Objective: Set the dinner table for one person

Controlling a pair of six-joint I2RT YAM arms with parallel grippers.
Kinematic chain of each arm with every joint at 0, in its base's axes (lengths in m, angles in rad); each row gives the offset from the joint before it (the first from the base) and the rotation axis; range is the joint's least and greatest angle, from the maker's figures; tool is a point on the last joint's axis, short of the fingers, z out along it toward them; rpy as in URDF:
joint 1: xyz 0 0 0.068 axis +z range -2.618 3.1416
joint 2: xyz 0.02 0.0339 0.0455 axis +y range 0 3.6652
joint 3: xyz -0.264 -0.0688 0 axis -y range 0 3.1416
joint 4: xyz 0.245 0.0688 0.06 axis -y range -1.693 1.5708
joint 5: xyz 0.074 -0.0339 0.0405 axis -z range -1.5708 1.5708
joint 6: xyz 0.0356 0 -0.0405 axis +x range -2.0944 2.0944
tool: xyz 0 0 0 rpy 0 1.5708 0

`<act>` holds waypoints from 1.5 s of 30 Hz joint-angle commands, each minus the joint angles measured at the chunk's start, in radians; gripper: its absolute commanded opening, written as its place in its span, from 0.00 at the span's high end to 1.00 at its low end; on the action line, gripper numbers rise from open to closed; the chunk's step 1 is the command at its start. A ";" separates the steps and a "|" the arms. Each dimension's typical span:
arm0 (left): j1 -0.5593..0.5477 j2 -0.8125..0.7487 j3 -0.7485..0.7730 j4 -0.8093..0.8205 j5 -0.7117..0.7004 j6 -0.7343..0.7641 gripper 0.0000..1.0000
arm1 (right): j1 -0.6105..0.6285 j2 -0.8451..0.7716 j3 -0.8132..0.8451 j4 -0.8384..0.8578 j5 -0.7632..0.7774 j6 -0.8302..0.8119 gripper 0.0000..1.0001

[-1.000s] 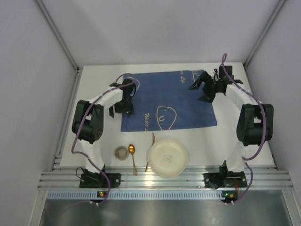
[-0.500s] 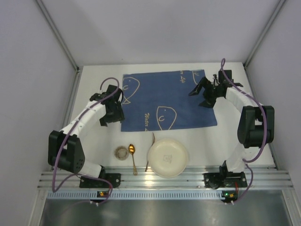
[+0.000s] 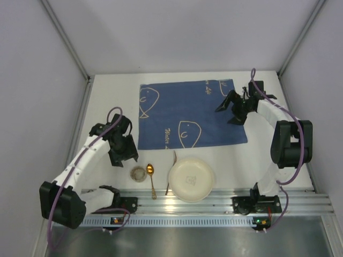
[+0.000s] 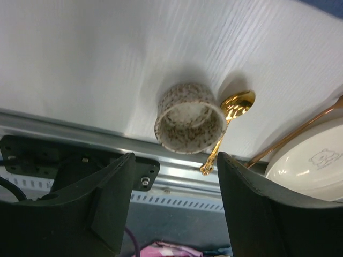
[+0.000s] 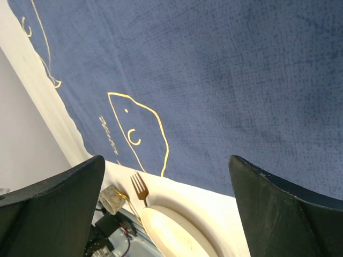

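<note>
The dinner table (image 3: 230, 158) is the wide matte-white top that fills the floor of the cell, with a ribbed aluminium rail (image 3: 187, 204) along its near edge by the arm bases. A blue cloth (image 3: 187, 110) with pale fish outlines lies flat on its far half. In front of the cloth, close to the rail, stand a cream plate (image 3: 191, 179), a copper fork (image 3: 173, 160) lying along the plate's left rim (its lower part shows to the left of the plate), a gold spoon (image 3: 151, 178) and a small speckled cup (image 3: 139, 173), upright and just beside the spoon's bowl. The left gripper (image 3: 123, 159) hangs over bare table to the left of the cloth and just beyond the cup, its jaws part open and holding nothing; in the left wrist view the cup (image 4: 189, 118) sits between the two fingers (image 4: 107, 203), apart from both. The right gripper (image 3: 225, 114) hovers above the cloth's right side, jaws wide apart and empty, with only the cloth (image 5: 214, 80) below.
</note>
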 commanded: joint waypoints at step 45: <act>-0.011 0.220 -0.183 0.095 -0.144 -0.202 1.00 | -0.010 -0.064 -0.076 -0.036 0.033 -0.062 0.00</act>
